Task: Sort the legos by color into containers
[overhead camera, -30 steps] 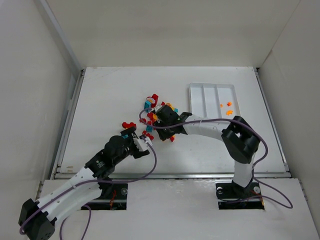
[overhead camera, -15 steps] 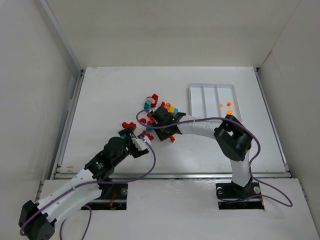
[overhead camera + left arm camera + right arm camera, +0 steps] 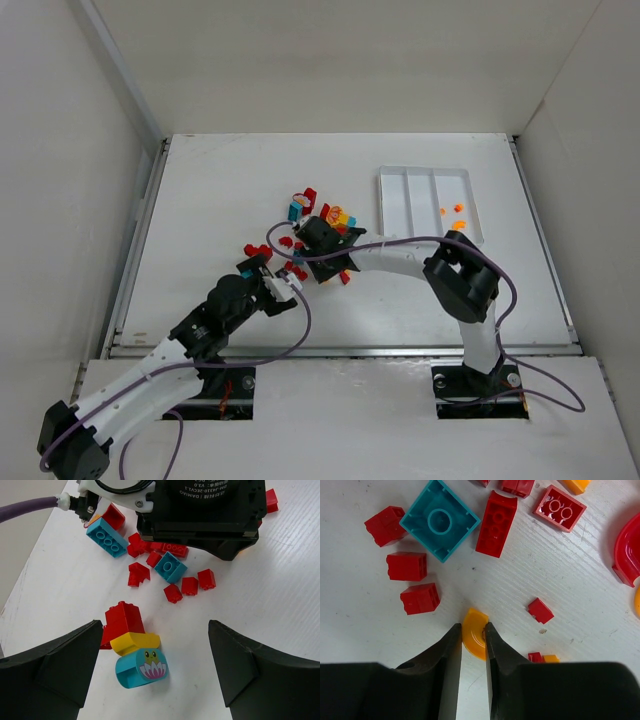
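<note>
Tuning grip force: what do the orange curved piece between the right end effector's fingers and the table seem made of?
Orange curved piece: likely hard moulded plastic, smooth with a slight sheen, crisp edges. Table: matte white board, perhaps painted or laminated; fine streaked grain shows.

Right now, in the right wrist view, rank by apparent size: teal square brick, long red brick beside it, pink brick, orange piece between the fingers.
1. teal square brick
2. long red brick
3. pink brick, close to the red
4. orange piece, partly hidden
</note>
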Motion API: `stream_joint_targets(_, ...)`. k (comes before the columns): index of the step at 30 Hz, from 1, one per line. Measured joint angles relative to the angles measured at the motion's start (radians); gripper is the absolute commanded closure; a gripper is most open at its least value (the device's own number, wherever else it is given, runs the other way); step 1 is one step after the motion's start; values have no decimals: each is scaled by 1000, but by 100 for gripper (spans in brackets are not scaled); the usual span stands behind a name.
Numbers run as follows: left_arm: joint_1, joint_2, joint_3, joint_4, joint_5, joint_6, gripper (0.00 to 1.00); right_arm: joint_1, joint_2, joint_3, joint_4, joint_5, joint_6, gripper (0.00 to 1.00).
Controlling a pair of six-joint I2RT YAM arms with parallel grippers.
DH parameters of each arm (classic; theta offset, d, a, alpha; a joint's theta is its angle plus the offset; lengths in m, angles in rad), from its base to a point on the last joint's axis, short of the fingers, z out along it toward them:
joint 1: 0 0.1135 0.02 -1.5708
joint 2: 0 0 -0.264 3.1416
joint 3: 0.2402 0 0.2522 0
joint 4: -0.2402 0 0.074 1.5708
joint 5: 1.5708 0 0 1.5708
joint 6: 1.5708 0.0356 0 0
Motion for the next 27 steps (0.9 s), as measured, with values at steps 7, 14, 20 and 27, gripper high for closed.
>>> stream_joint_targets(7, 0, 0, 0, 10, 0, 0, 16, -17, -12, 0, -9, -20, 3, 95)
stream_joint_targets(14, 0, -15, 0, 10, -6, 0, 16, -142, -130, 0, -15, -69, 21, 95)
stream_joint_targets(20, 0, -24, 0, 10, -9, 0, 16, -394, -293, 0, 0, -121, 46, 97)
stream_joint_targets(27, 8, -2, 0, 30, -11, 0, 15, -767, -341, 0, 0, -124, 53, 98)
